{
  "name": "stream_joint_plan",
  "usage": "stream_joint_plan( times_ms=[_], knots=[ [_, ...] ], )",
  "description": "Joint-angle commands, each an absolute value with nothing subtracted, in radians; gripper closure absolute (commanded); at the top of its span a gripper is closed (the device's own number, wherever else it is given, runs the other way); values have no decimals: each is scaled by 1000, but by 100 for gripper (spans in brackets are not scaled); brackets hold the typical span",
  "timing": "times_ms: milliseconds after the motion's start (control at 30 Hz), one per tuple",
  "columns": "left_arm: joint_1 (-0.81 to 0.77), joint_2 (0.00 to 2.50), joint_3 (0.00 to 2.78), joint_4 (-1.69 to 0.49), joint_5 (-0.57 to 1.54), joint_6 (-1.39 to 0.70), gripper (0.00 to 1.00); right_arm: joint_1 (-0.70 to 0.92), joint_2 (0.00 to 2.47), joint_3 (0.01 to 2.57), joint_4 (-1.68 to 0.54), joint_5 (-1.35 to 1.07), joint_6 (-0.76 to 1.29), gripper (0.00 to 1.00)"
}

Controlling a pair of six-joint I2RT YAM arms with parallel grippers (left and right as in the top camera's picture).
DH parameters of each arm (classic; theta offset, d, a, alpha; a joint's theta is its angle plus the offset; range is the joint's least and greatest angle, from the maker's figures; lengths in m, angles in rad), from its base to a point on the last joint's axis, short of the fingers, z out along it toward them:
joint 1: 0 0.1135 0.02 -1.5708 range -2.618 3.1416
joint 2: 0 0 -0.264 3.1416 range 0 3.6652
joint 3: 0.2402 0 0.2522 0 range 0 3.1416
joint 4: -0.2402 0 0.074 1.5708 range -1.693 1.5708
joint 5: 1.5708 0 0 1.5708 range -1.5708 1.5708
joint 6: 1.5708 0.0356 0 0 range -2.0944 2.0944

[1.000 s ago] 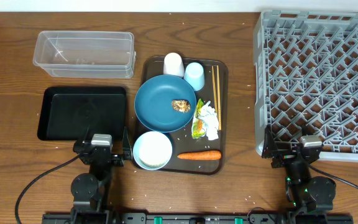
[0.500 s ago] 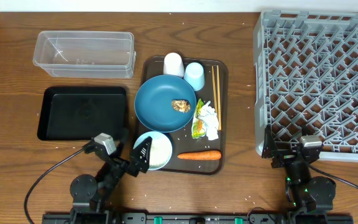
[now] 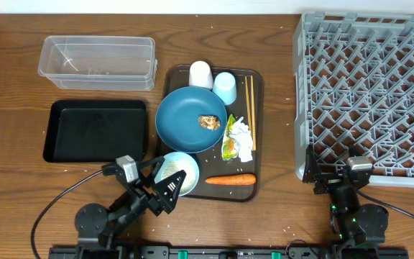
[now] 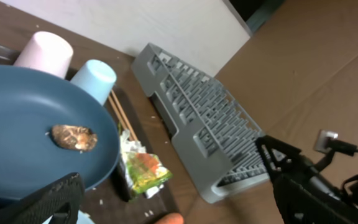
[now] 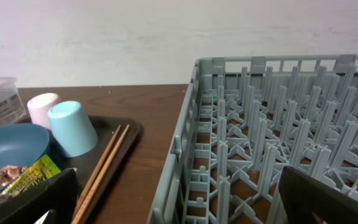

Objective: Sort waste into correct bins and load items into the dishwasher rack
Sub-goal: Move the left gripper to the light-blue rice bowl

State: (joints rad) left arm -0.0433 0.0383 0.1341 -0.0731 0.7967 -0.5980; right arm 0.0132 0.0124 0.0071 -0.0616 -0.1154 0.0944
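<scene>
On surface (image 3: 20, 180) left of serving tray (image 3: 214, 162): black tray (image 3: 95, 131), clear tub (image 3: 98, 63) farther back. Over light blue bowl (image 3: 180, 171) at serving tray's near-left corner: left claw (image 3: 165, 178), spread wide, empty. Serving tray's middle-left: dark blue plate (image 3: 185, 122), brown lump (image 3: 208, 122) on it. Its near-right edge: carrot (image 3: 230, 180). Right of serving tray: grey rack (image 3: 369, 93). Well right of serving tray, near side: right claw (image 3: 336, 171), spread wide, empty.

Two black arms (image 3: 129, 201), each topped by a silver block (image 3: 125, 164).
Angular black fingers (image 4: 45, 202); thin black cables (image 3: 47, 208) ran behind them.

carrot (image 3: 230, 180): lying flat | brown lump (image 3: 209, 122): on dark blue plate (image 3: 178, 119) (off-centre)
</scene>
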Motion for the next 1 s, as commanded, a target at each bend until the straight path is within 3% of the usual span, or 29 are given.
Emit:
stream_joint_plan(
  times_ms=[0,300,567,967],
  knots=[
    [-45,110,252,-175,819,-522,2,3,13,6,-65,-112,88,1],
    [-46,501,664,-573,813,-299,2,3,13,6,-65,-111,88,1],
    [-146,775,970,-1018,475,-192,2,3,13,6,-65,-112,88,1],
    [-496,828,1005,-986,99,-363,2,3,13,6,-65,-111,88,1]
  ],
)
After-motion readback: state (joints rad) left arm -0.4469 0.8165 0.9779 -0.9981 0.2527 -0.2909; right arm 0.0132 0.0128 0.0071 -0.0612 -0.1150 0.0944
